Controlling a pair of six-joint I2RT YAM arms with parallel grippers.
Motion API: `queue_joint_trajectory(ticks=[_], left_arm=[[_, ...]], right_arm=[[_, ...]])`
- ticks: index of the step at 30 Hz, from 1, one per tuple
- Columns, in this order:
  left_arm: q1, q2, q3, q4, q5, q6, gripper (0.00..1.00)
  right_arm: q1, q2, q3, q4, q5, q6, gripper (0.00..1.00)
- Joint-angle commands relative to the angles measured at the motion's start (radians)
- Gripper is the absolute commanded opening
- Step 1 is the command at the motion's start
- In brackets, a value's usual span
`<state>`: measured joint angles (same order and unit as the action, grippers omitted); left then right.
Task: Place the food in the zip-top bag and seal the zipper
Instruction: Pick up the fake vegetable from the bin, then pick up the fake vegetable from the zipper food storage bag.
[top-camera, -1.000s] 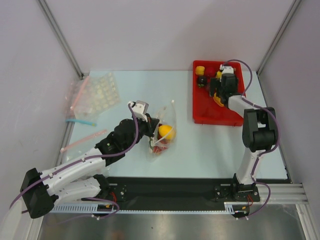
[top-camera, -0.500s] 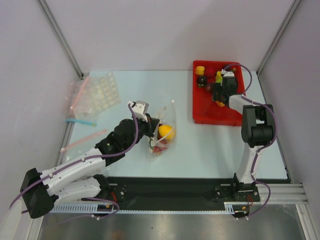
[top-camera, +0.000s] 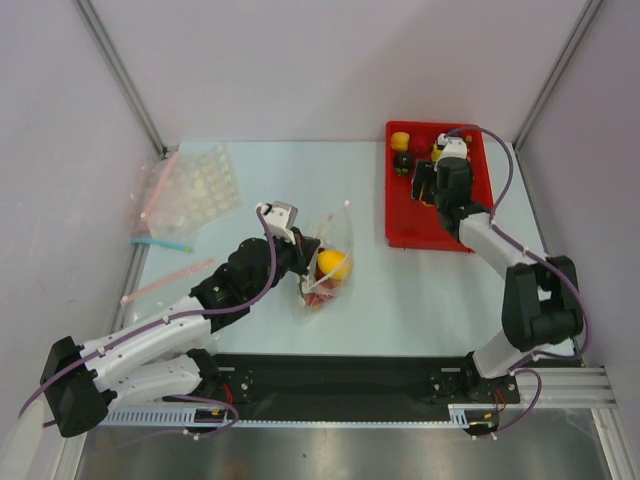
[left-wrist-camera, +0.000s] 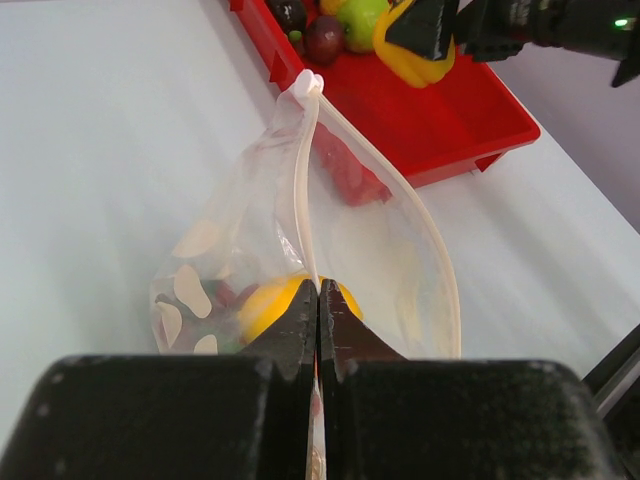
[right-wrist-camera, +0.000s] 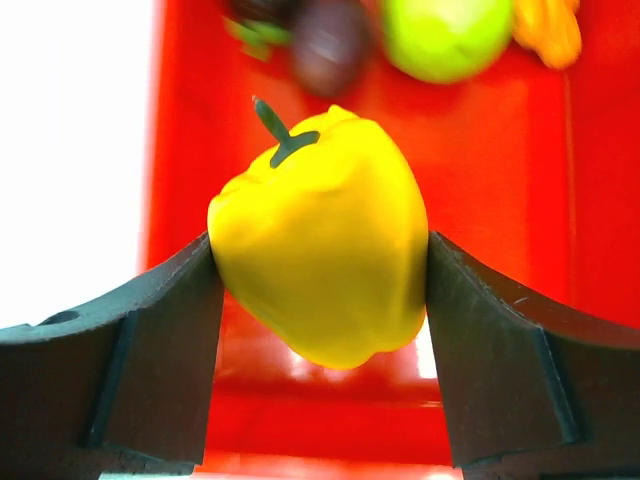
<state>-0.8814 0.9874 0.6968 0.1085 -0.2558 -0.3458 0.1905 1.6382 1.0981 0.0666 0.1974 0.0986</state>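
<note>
My right gripper (right-wrist-camera: 320, 290) is squeezing a yellow pepper (right-wrist-camera: 320, 220), red tray (right-wrist-camera: 500, 160) below it, more food (right-wrist-camera: 445, 35) ahead. My left gripper (left-wrist-camera: 318, 305) is pinching the zip-top bag (left-wrist-camera: 250, 215) rim, bag lying just ahead of it.

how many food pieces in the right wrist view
5: yellow pepper in the right gripper; beyond, in the red tray, dark, purple, green and orange-yellow pieces. Others may be hidden.

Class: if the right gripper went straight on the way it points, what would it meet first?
Probably the floor of the red tray beyond its yellow pepper, perhaps the dark purple piece; depth is unclear.
</note>
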Motion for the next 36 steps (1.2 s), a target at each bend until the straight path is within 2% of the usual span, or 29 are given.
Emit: queue_joint_trajectory(ticks=[1,9,12,15,17,19,24,27,32,36], left_arm=[[-0.004,-0.018,0.018,0.026,0.018,-0.025,0.0],[-0.004,-0.01,0.021,0.02,0.012,-0.022,0.0],[-0.002,-0.018,0.021,0.017,0.003,-0.016,0.0],[-0.004,-0.021,0.021,0.017,0.004,-0.012,0.0],[-0.004,-0.02,0.021,0.02,0.007,-0.01,0.0],[-0.004,-0.018,0.021,0.022,0.013,-0.006,0.0],[-0.004,-0.018,0.02,0.062,0.114,0.021,0.0],[-0.004,-0.015,0.013,0.094,0.186,0.03,0.0],[-0.004,-0.001,0.017,0.126,0.296,0.033,0.0],[-0.005,0.004,0.024,0.112,0.297,0.027,0.0]], right_arm=[[0.067,-0.152,-0.053,0.094,0.024,0.076,0.46],[0.243,-0.565,-0.285,0.174,-0.108,0.231,0.45],[0.384,-0.682,-0.371,0.223,-0.115,0.202,0.45],[0.44,-0.77,-0.473,0.283,-0.151,0.152,0.44],[0.461,-0.845,-0.52,0.383,-0.188,0.151,0.43],[0.466,-0.883,-0.556,0.456,-0.283,0.148,0.43],[0.472,-0.867,-0.563,0.541,-0.478,0.138,0.43],[0.478,-0.848,-0.56,0.57,-0.535,0.151,0.43],[0.484,-0.831,-0.575,0.619,-0.523,0.161,0.43],[0.486,-0.783,-0.584,0.657,-0.523,0.167,0.43]])
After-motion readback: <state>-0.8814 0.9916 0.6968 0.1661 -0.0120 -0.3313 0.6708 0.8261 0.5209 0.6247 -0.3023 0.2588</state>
